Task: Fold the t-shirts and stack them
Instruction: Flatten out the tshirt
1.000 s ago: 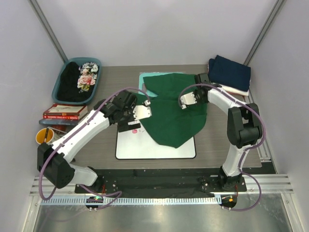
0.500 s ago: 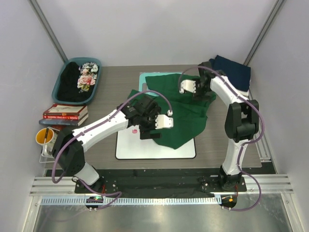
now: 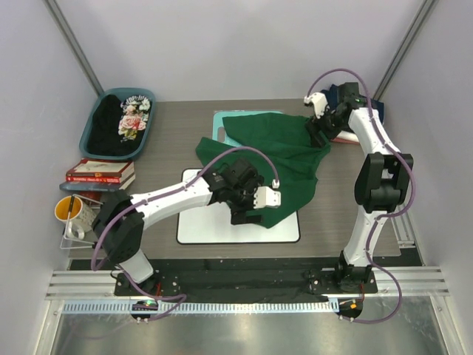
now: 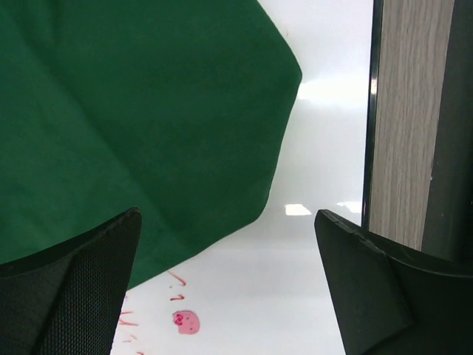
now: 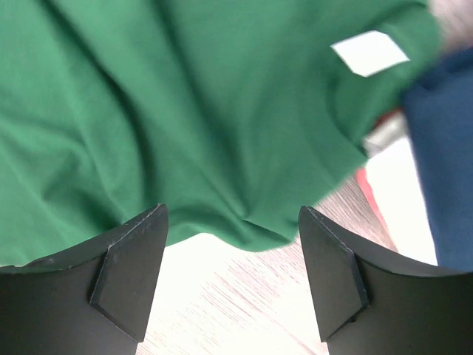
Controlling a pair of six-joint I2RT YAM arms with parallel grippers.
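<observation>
Left gripper: fingers apart, nothing between them. It hangs above the near hem of the green shirt, where the cloth ends on the whiteboard. No contact with the cloth can be made out. Red writing shows on the board just beside the left finger.

Right gripper: fingers apart and empty. It sits over the far right edge of the green shirt, with bare table showing between the fingertips. Whether it touches the cloth cannot be told.

Green shirt: unfolded and rumpled, lying in the middle of the table. Its far part covers the teal board, of which only the left and far edges show. Its near part overlaps the far right portion of the whiteboard. A white label is visible on the cloth near the right gripper.

Navy shirt: folded, at the far right corner of the table, on top of a white shirt. This stack lies just beside the green shirt's right edge.

Floral shirt: bunched in the basket at the far left, well apart from both grippers
</observation>
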